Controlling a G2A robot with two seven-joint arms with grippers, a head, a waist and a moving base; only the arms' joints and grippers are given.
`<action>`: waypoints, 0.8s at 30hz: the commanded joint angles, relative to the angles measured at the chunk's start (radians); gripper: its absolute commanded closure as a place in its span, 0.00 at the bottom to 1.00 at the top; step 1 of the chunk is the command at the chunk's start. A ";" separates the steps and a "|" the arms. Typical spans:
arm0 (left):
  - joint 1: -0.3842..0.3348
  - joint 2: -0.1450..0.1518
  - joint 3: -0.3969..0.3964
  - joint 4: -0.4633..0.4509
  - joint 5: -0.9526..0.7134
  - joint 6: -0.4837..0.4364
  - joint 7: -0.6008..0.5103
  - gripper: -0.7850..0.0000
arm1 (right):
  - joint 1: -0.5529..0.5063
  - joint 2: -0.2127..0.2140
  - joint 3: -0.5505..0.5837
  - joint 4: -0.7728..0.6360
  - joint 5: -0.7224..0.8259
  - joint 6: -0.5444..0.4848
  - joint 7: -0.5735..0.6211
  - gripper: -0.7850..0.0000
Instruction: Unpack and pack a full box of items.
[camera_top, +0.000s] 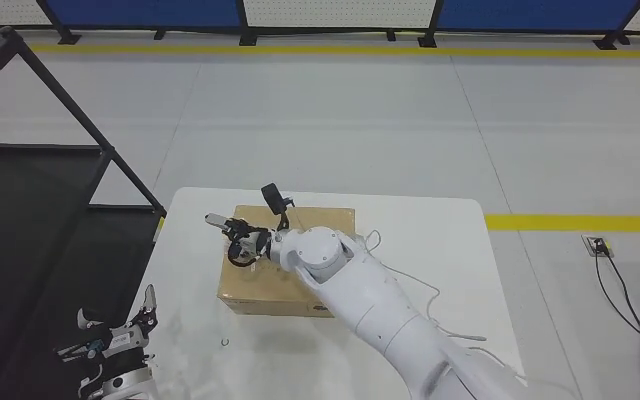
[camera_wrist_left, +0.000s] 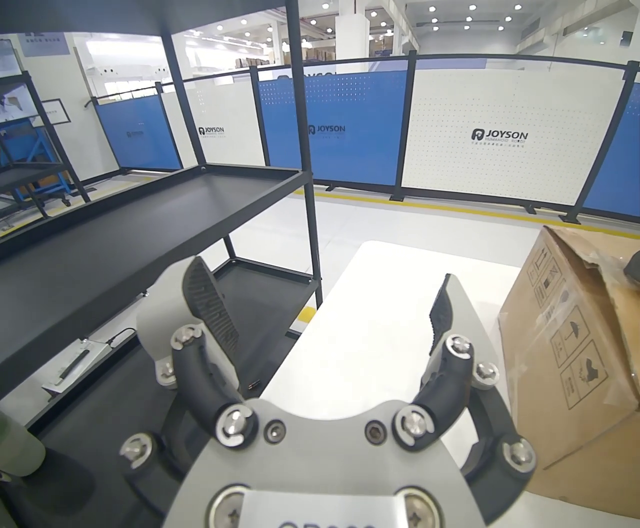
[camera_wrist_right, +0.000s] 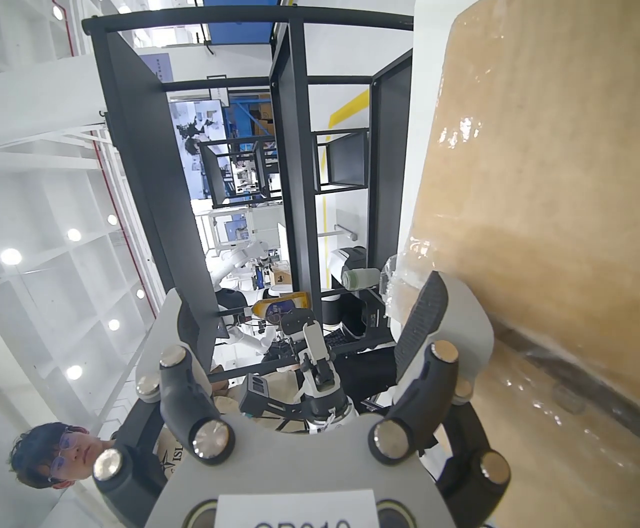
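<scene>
The rack (camera_wrist_left: 150, 215) stands left of the tabletop (camera_top: 430, 250), and its shelves block any leftward swing. My left tool (camera_wrist_left: 322, 295) hangs beside the rack at the tabletop's left edge, with its jaws apart and nothing in them, well apart from the box (camera_top: 250, 290).

The box sits mid-tabletop with its flaps shut.
- Weight: it is probably heavy, since the task calls it full.
- Walls: the cardboard is stiff but will dent at the corners.
- Surface: the clear tape (camera_wrist_right: 395, 280) is glossy, so I expect the pads to slip on it.
- Hold, for opening: work at the tape end or the flap seam.
- Hold, for shifting: press on two opposite walls, low down.

My right tool (camera_wrist_right: 305, 295) is over the box's left end. Its jaws are apart and hold nothing, and one finger (camera_wrist_right: 425, 320) lies right at the taped cardboard.
</scene>
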 joint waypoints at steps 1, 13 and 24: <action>0.000 -0.001 -0.001 0.001 -0.003 0.000 0.001 0.00 | 0.010 -0.019 -0.004 0.032 0.001 -0.004 0.001 0.00; -0.003 -0.003 -0.005 0.007 -0.001 -0.002 0.003 0.00 | 0.032 -0.098 -0.004 0.162 -0.022 -0.095 -0.053 0.00; -0.007 -0.004 -0.002 0.006 0.014 -0.009 0.001 0.00 | 0.051 -0.117 0.031 0.226 -0.021 -0.113 0.049 0.00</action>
